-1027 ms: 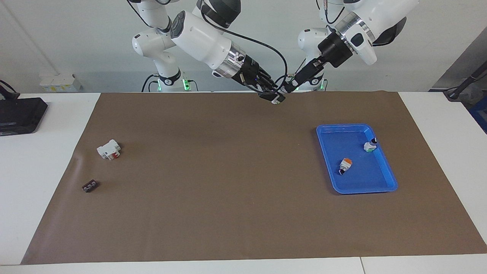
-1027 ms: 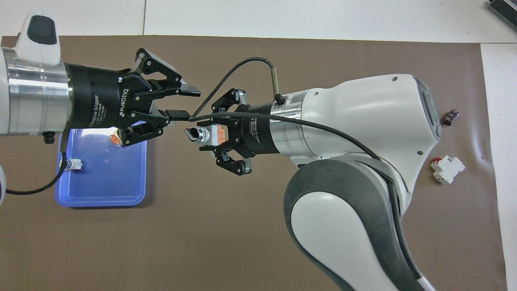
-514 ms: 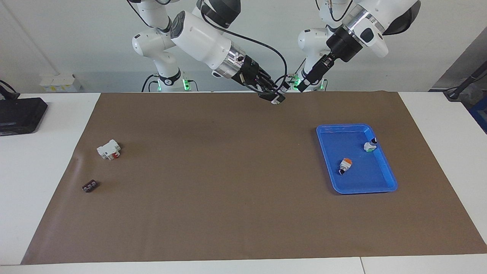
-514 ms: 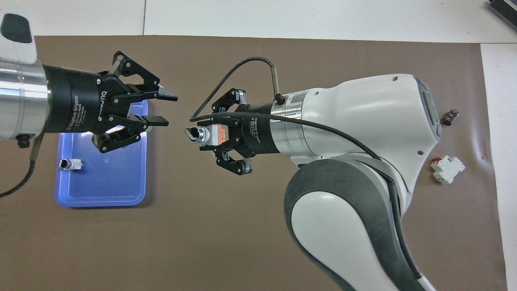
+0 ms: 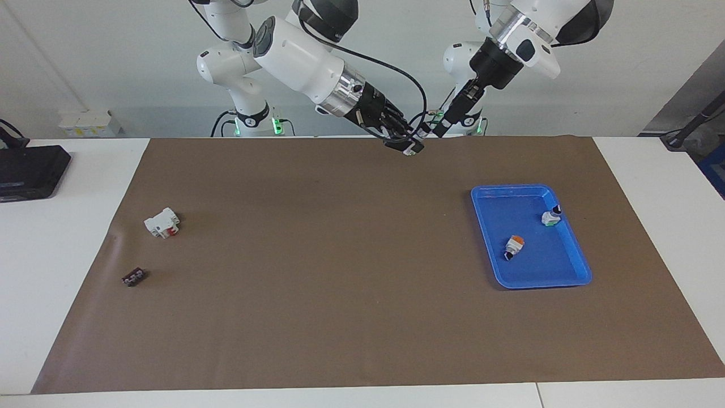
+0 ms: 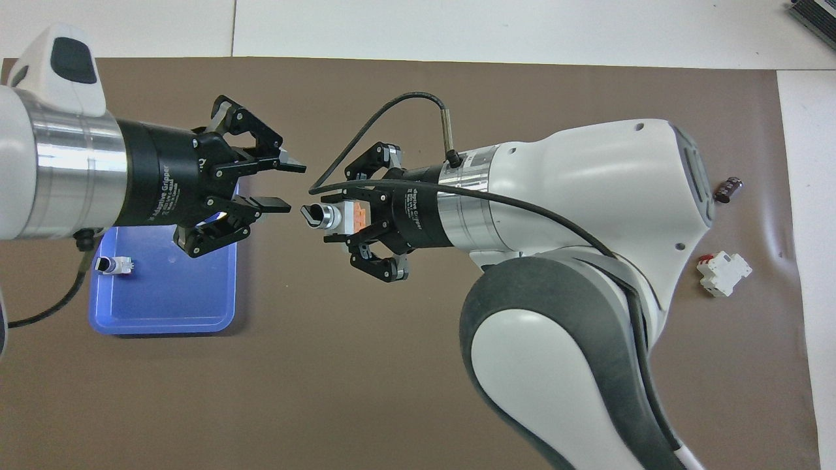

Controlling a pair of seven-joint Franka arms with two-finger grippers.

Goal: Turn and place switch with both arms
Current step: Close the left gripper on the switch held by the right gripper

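Observation:
My right gripper (image 6: 346,217) (image 5: 408,144) is up in the air over the middle of the mat, shut on a switch (image 6: 321,215) (image 5: 416,149). The switch's black knob points out toward my left gripper and its orange block shows on top. My left gripper (image 6: 284,186) (image 5: 438,130) faces it, open, its fingertips a small gap short of the knob. Two more switches lie in the blue tray (image 5: 538,269) (image 6: 163,300): an orange-topped switch (image 5: 514,245) and a green-sided switch (image 5: 550,217) (image 6: 114,264).
Toward the right arm's end of the brown mat lie a white blocky part with red bits (image 5: 162,222) (image 6: 723,274) and a tiny black piece (image 5: 133,277) (image 6: 727,189). A black device (image 5: 28,170) sits on the white table past that end.
My left gripper drew back over the tray, then came in again toward the switch's knob, staying open. The right gripper and its switch have not moved.

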